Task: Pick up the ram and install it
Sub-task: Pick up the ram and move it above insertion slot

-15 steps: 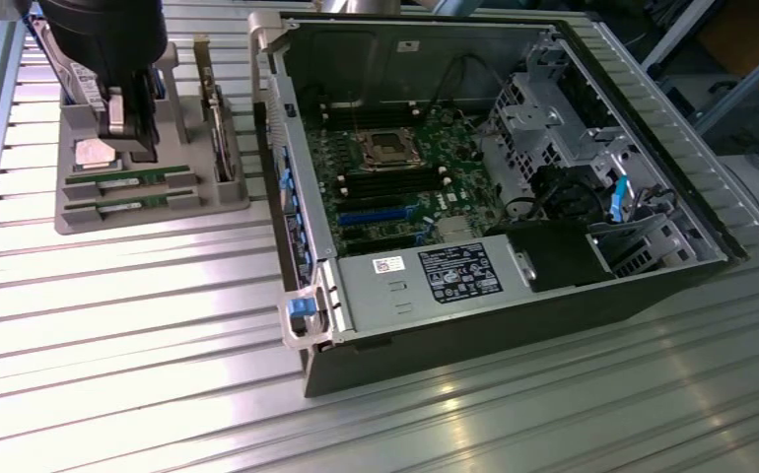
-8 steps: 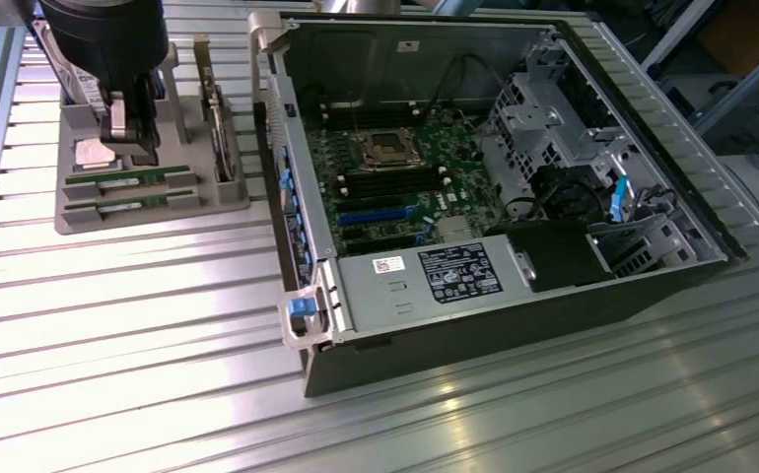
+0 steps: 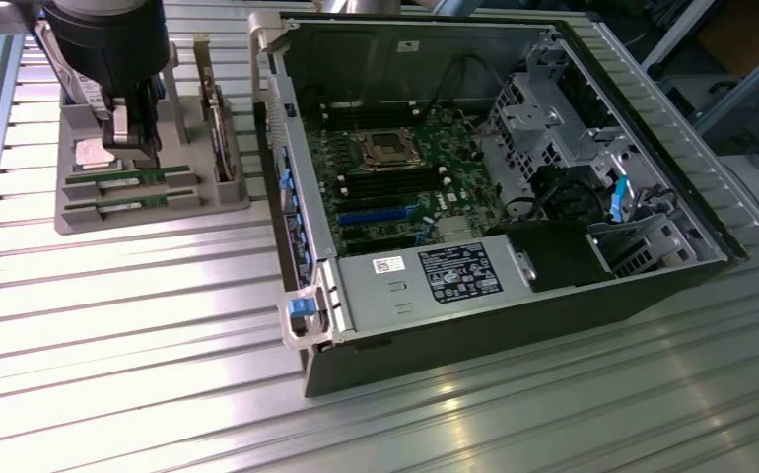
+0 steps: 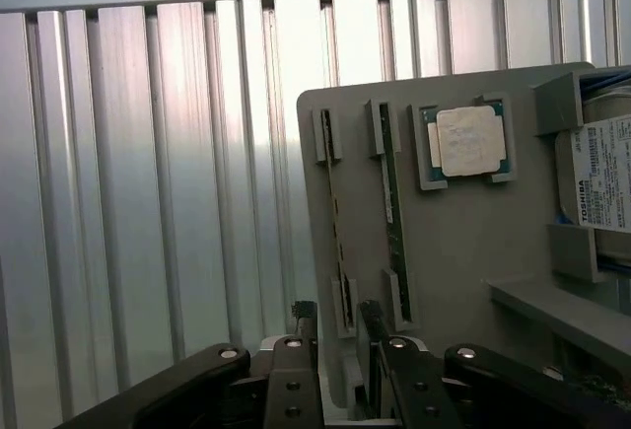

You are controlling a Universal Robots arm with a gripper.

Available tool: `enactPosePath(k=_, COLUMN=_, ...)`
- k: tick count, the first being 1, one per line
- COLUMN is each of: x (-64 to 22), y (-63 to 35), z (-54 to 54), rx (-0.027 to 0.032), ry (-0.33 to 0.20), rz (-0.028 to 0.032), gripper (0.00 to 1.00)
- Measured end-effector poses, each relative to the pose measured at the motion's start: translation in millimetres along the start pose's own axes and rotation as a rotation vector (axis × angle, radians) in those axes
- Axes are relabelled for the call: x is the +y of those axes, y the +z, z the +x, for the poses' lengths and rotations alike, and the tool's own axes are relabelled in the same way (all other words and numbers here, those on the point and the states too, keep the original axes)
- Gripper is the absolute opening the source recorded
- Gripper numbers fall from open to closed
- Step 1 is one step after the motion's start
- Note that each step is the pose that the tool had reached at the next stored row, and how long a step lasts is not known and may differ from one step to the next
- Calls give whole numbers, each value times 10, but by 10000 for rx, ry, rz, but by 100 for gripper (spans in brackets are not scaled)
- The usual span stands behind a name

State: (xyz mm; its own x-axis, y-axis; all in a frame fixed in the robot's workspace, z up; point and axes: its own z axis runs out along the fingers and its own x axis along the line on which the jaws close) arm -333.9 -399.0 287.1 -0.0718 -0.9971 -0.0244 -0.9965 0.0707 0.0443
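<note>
Ram [image 4: 337, 222] not yet lifted, standing on edge in a slot of the grey tray [image 3: 209, 195] at the upper left of the exterior view; long, thin, green, beside a second stick [image 4: 392, 202]. Claw [image 4: 336, 319] open above the sticks, holding nothing; grasp, carry and seating in the open computer [image 3: 485, 340] all left.
</note>
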Motion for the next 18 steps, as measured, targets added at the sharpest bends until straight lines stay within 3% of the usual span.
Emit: enactPosePath(k=18, x=35, y=140, z=5, rx=1, ry=-29, rz=-1, gripper=30)
